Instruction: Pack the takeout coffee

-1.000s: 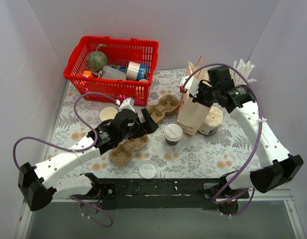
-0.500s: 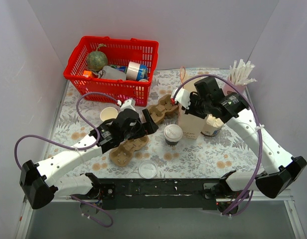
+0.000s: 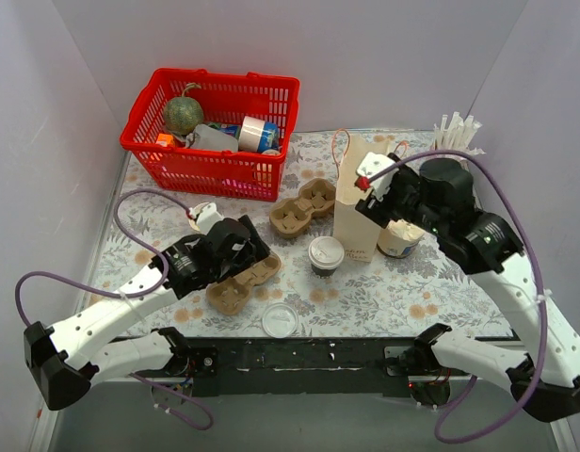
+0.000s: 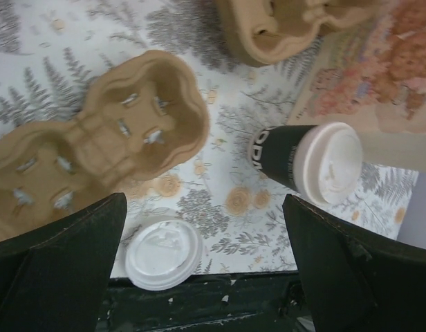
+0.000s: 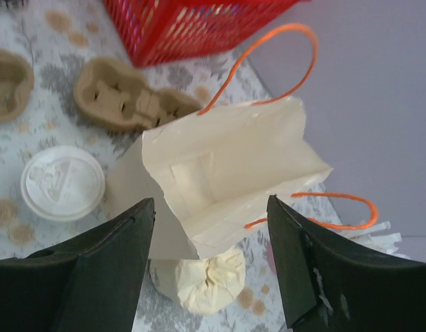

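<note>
Top view high, overlooking; wrist views close, facing down (all share takeout coffee [image 3: 327, 254]).

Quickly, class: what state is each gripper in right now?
Left gripper: open, holding nothing.
Right gripper: open over the bag, holding nothing.

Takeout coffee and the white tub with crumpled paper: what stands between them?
The open paper bag with orange handles stands between the takeout coffee and the tub, clearest in the top external view.

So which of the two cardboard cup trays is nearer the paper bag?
The cardboard tray by the red basket, right beside the bag. The other tray lies by the left gripper, nearer the table's front edge.
</note>
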### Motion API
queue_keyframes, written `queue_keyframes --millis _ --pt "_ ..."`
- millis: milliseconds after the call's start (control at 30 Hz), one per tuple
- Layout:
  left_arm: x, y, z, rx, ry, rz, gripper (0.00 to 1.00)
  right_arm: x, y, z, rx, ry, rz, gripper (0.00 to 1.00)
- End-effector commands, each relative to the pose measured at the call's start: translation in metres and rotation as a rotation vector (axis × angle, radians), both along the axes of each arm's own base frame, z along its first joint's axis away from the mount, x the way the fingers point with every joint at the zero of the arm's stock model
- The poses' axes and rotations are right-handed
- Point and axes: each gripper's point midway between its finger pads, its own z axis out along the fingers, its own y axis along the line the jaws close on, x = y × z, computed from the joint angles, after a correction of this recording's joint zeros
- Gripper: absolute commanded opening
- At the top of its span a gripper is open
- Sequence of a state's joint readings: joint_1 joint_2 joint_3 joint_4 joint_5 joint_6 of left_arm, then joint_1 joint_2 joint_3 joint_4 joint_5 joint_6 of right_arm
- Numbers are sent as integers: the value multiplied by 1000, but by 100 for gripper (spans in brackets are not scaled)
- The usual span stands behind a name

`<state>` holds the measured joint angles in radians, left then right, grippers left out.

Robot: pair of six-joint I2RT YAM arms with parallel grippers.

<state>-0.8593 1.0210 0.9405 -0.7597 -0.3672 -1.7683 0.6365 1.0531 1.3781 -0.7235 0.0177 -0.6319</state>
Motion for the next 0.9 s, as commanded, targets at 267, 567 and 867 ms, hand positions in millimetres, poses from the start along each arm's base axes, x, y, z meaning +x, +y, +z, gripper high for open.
queue_keyframes --millis 267,567,867 --pt "-19 52 -46 -20 126 245 98 -30 42 64 447 -46 124 76" --pt "-39 113 -61 47 163 536 98 -84 150 -15 363 329 256 73" --pt "-44 132 -46 20 122 591 98 -93 235 -92 343 469 165 73"
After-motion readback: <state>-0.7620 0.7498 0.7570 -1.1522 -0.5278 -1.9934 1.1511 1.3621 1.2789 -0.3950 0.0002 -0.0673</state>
